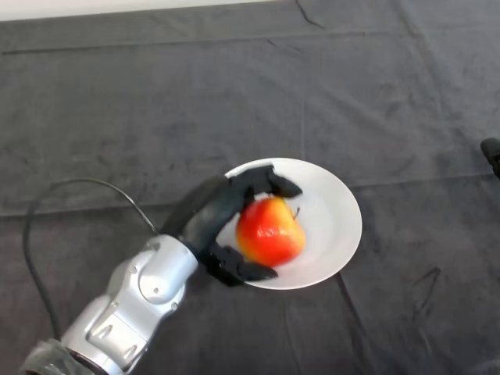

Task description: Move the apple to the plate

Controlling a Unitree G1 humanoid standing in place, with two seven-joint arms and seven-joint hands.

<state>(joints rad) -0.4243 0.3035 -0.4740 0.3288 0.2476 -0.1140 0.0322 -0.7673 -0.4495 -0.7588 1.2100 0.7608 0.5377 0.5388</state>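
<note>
A red and yellow apple (271, 230) rests on a white plate (336, 211) near the middle of the table, on the plate's left part. My left hand (215, 215) comes in from the lower left and is curled round the apple. Its fingers (273, 183) wrap over the apple's far side and its thumb (246, 271) lies along the near side. The hand hides the plate's left rim.
The table is covered by a dark grey creased cloth (156, 101). A small dark object (491, 155) shows at the right edge.
</note>
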